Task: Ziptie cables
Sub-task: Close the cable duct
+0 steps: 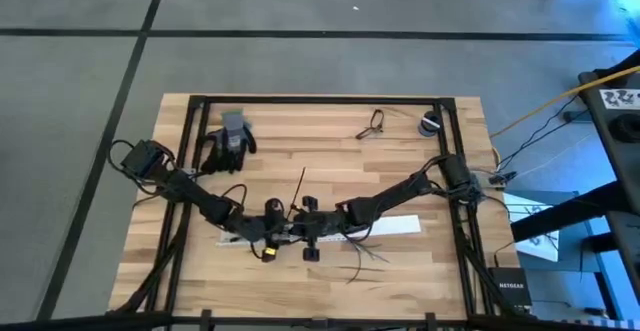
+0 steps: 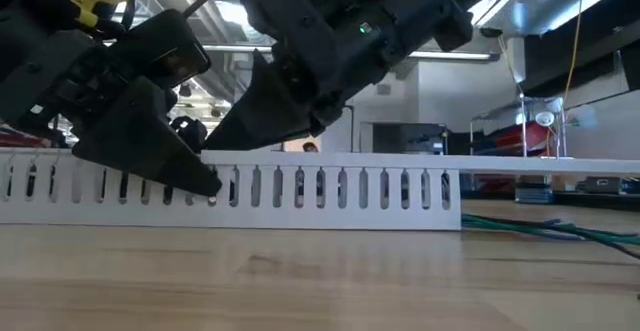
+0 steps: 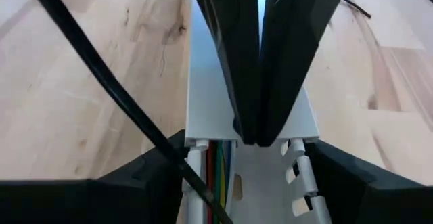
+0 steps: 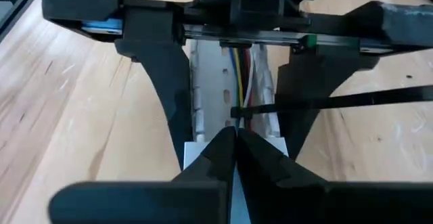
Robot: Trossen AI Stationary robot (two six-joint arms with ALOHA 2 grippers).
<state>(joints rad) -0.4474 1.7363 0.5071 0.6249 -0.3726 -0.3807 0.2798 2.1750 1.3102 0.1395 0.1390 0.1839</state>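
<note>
Nearest the front edge of the desk, the cables are seen lying loose on the wood, their thin dark strands splayed apart, just in front of a white slotted duct and close to the right arm. The duct is laid lengthwise across the middle of the desk, and both arms are lowered onto it. The left gripper is spread wide, one finger on each side of the duct, with nothing grasped. Facing it, the right gripper is clenched, its fingertips pressed together over the duct's covered part; whether anything is pinched between them cannot be told. Coloured wires are laid inside the open part of the duct, and a black ziptie is stretched across it. Farther back, a black glove is seen near the far left corner.
</note>
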